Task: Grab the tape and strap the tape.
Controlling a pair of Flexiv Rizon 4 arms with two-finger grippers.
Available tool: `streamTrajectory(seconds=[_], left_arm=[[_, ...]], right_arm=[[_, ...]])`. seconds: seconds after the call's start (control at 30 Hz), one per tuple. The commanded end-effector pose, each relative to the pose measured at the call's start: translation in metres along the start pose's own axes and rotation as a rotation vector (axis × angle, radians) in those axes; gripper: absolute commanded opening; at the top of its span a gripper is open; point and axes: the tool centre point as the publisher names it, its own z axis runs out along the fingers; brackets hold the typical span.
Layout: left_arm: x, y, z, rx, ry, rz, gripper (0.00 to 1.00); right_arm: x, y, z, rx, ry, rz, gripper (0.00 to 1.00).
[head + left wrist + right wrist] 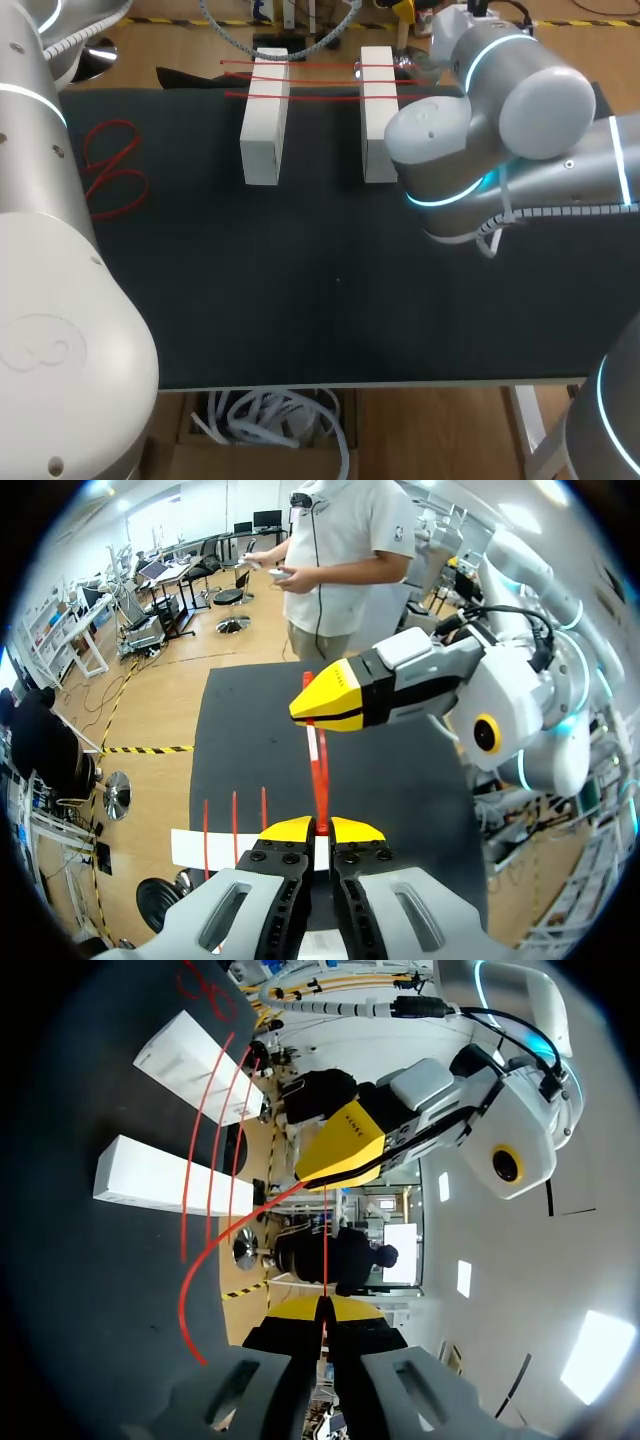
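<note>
Between the two grippers, over the table's far edge: red tape pulled straight, one end pinched in the left gripper, the other in the right gripper. Both sets of fingers are clenched on it, yellow tips nearly touching with the tape sandwiched between. The grippers face each other, tips close but apart. In the right wrist view a slack red strand also curves from the left gripper down toward the black mat; can't tell if it's the same piece. Under and just beside the left gripper, two white blocks lie parallel on the mat, with three laid tapes running flat across both. Looped tape lies loose on the mat well off to the left, near the left arm. Right arm reaches in over the mat's far right corner, covering part of the right-hand block
</note>
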Motion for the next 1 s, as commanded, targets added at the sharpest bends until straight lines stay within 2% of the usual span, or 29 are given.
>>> streamTrajectory(seconds=[0.03, 1.0], left_arm=[[-0.0004, -0.0006, -0.0007, -0.004, 0.002, -0.001, 0.00], [-0.0004, -0.0006, -0.0007, -0.004, 0.002, -0.001, 0.00]], right_arm=[[-0.0014, 0.0010, 0.0001, 0.003, 0.011, -0.004, 0.00], [-0.0074, 0.0005, 0.0038, -0.009, 0.015, -0.051, 0.00]])
